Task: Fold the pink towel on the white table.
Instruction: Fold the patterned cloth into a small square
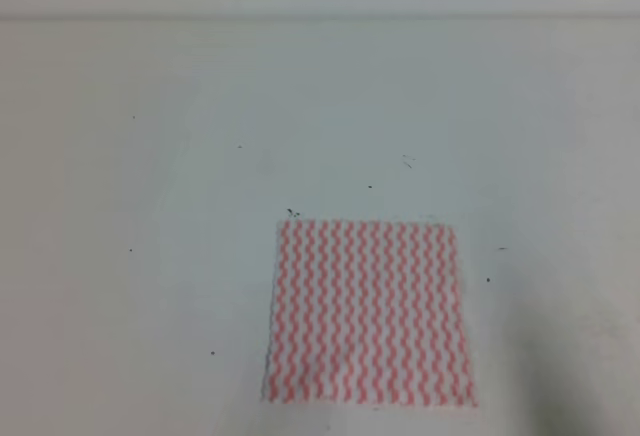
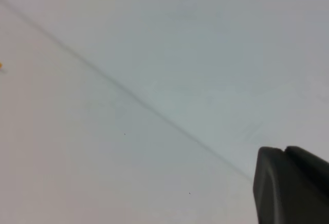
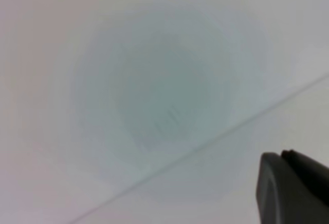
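On my high view the pink towel lies flat toward 5 o'clock on the white tabletop, squarish, stripes running 12-to-6, while each wrist view shows only a dark pincer corner, grip state unreadable.

The towel is done in white with pink-red wavy zigzag stripes, packed close and run top to bottom across the whole square, a bit washed out by the blur. The table is seen as plain white with a faint grey-green cast, dotted with a few tiny dark specks, and a thin grey line is drawn across its far edge. In the left wrist view the surface is shown pale grey-white, slightly pinkish on one side, crossed by a dark diagonal line; a black finger is caught in the corner. Same black shape in the right wrist view, against milky white.
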Robot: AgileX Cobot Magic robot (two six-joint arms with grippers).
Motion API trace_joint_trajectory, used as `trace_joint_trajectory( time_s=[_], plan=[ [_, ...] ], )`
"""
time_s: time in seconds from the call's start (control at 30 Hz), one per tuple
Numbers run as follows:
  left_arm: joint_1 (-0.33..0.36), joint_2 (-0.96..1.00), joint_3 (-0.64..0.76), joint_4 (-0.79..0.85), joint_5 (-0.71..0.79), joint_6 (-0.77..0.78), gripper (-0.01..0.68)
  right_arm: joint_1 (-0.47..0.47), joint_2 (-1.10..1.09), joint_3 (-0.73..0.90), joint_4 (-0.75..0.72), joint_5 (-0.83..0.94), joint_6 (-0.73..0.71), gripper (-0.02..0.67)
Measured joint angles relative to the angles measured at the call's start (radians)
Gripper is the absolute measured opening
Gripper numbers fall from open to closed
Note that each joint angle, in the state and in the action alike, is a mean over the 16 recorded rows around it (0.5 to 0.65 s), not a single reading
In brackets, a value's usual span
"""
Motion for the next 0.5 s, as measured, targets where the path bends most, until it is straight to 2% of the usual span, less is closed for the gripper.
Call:
trace_joint_trajectory(
  time_s=[0.3,0.5],
  plan=[
    [0.000,0.016,-0.024,0.001,0.038,0.018,-0.006,0.000,0.010,-0.016,0.004,0.056,0.001,-0.018],
    [0.000,0.113,-0.113,-0.007,0.131,0.017,-0.006,0.000,0.071,-0.079,-0.001,0.173,0.000,-0.018]
  ],
)
